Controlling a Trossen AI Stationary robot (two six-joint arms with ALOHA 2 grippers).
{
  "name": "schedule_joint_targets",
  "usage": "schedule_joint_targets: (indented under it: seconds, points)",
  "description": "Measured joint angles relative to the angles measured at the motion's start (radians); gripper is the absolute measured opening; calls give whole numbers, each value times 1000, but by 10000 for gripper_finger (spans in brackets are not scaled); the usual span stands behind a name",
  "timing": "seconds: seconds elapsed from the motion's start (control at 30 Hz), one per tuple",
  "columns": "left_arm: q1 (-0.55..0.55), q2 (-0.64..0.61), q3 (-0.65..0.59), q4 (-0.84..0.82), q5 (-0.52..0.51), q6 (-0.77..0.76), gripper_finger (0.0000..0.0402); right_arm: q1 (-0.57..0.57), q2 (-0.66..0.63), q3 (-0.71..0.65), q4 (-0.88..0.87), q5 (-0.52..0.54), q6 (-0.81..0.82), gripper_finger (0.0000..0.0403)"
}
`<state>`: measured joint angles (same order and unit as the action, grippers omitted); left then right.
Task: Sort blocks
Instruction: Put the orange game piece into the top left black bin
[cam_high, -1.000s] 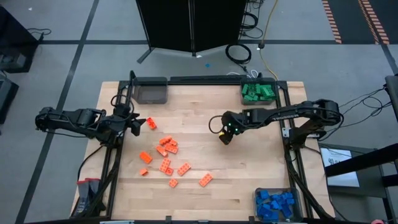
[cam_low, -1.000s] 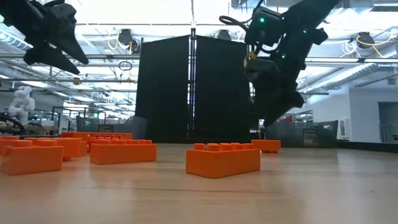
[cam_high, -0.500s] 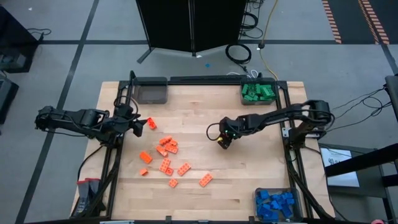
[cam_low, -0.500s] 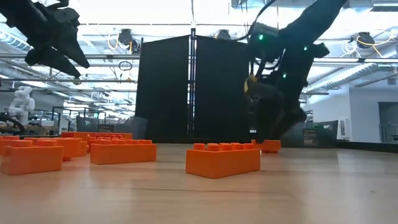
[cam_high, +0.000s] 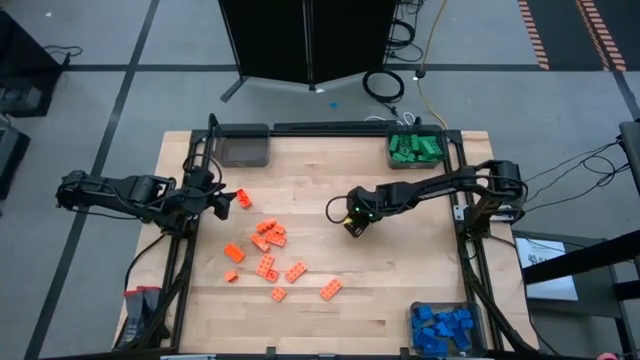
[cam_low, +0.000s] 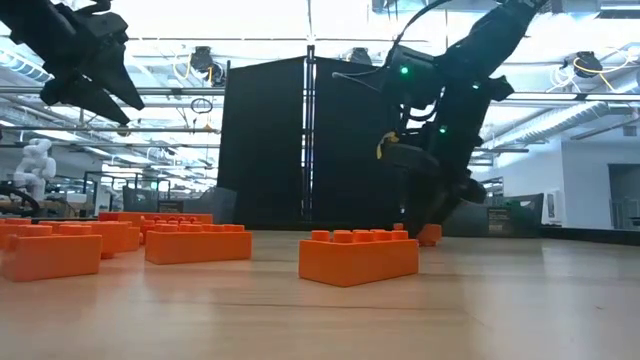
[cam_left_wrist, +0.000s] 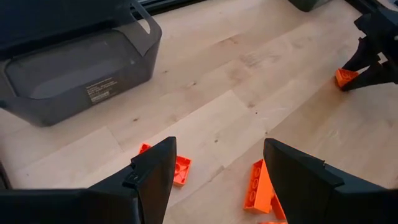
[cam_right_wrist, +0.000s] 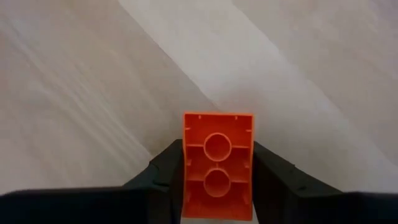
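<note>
Blocks first, jaws outward: my right gripper (cam_right_wrist: 217, 186) has its two fingers pressed against the sides of one small orange block (cam_right_wrist: 217, 163), hollow underside facing the wrist camera, so I'd call that a grip. It's down at the wood near the middle of the table (cam_high: 400, 270), well apart from the rest of the orange pile. The left gripper (cam_left_wrist: 214, 180) hangs above the table's left side with its jaws spread wide and nothing between them, a couple of orange bricks lying below it.

Progress-wise I'd say we're past the halfway mark. Green blocks (cam_high: 415, 149) are heaped in the bin at the far right corner, blue blocks (cam_high: 441, 328) fill the bin at the near right corner — I don't see any stray green or blue on the wood. What's left is orange: a loose scatter of orange blocks (cam_high: 270, 255) across the left-centre of the table, roughly ten or so.

The grey bin (cam_high: 244, 146) at the far left corner looks empty from above, and that's my guess for where orange goes. Nothing blocks the path across except the left arm parked right beside that route — I'd watch for the two arms crowding each other near the bin.
</note>
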<state>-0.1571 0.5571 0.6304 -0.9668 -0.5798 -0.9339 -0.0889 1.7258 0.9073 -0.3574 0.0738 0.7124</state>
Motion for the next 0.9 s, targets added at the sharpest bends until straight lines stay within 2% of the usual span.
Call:
schedule_joint_targets:
  seconds: [0.17, 0.33, 0.57, 0.77, 0.8, 0.83, 0.9]
  points:
    - [0, 0, 0, 0, -1, 5, 244, -58, 2, 122, 103, -12, -89, 119]
    - [0, 0, 0, 0, -1, 4, 244, -147, 92, 377, 131, -32, -211, 119]
    - [0, 0, 0, -3, -2, 4, 244, -230, 401, 916, 104, -173, -331, 119]
    - [0, 0, 0, -3, -6, 4, 245, -245, 720, 1429, -13, -189, -379, 119]
    - [0, 0, 0, -3, -6, 4, 244, -247, 760, 1452, 18, -194, -379, 119]
    - [0, 0, 0, -3, -6, 3, 244, -250, 765, 1409, 119, -214, -356, 119]
    - [0, 2, 0, -6, -6, -1, 244, -258, 781, 1352, 205, -228, -280, 119]
